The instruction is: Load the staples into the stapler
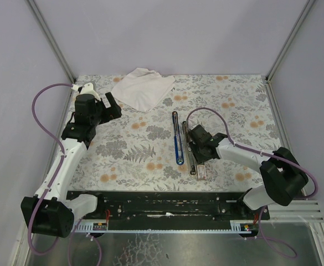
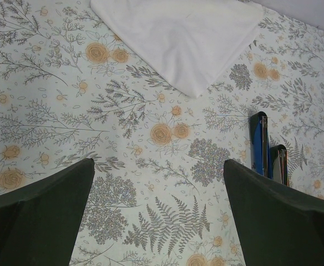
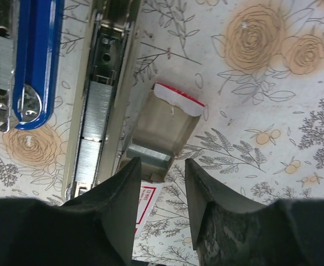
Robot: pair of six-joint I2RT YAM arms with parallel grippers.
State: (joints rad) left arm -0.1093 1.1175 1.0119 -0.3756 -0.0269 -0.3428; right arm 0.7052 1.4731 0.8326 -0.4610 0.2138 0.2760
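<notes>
**Silver staples wait in their box under the right gripper**

Silver staples (image 3: 148, 158) lie in a small open box (image 3: 164, 119) with a red and white label. The box sits on the flowery table (image 1: 234, 100), near the front edge and a bit right of the middle.

The right gripper (image 3: 160, 183) hangs just over the near end of the box. Its two fingers are half apart and nothing is pinched between them. I cannot tell if they touch the box.

Just left of the box lies a silver stapler (image 3: 126, 55), opened up flat. Its long track shows, with a row of staples inside. Left of that, side by side with it, lies a blue stapler (image 3: 37, 55), also opened flat.

The left gripper (image 2: 159, 216) is well apart from all this, near the far left corner of the table. Its fingers are spread wide and hold nothing. A white cloth (image 2: 178, 39) lies by the far edge, close to that gripper.
</notes>
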